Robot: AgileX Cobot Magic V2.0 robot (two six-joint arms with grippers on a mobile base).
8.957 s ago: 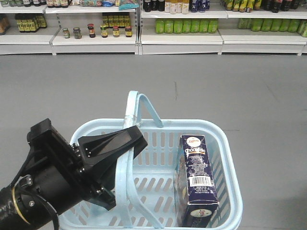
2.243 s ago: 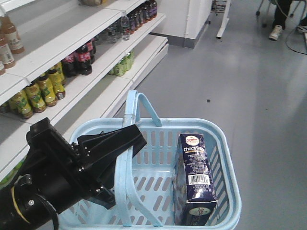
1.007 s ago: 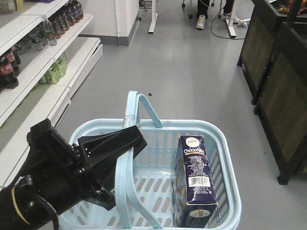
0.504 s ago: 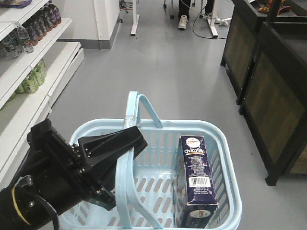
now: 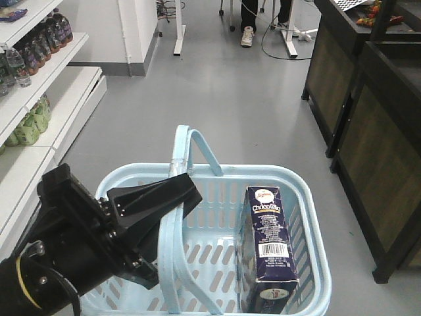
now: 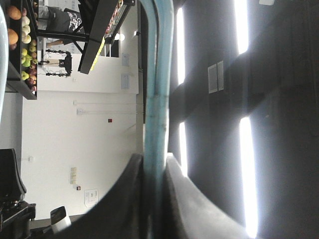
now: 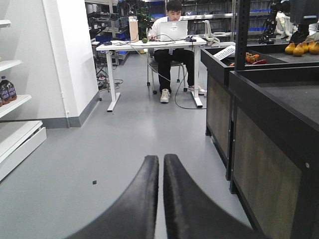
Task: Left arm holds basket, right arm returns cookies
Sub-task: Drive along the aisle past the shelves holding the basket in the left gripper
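Jaws of the left gripper [image 6: 154, 167] are pinched on a hoop handle [image 6: 157, 99] of the light blue basket [image 5: 263, 169]. The left wrist view shows the pale blue band running straight between the two dark fingers. From the front view, the same gripper [image 5: 176, 197] sits over the handle near the basket's left side, so the basket hangs from this arm above the grey floor [image 5: 230, 99].

Jaws of the right gripper [image 7: 160, 164] are pressed together with only a thin seam between them and nothing in it. They point down an open aisle, well apart from the basket.

The Chocofello cookie box [image 5: 270, 243] stands inside the basket against its right wall, leaning a little, its barcode facing up toward the camera. Nothing touches it but the basket.

Around the robot, a white shelf with drink bottles [image 5: 39, 46] runs along the left. Dark display stands [image 5: 375, 131] line the right, one carrying fruit [image 7: 299, 47], and a seated person [image 7: 172, 30] is at the far end.

The holding half of the task looks to be in place. The returning half has not begun: the box is not yet lifted out and the right arm is empty. What remains, as I judge it, is to reach the cookies' shelf, which I cannot pick out here. The right jaws must then open, take the box and set it there.
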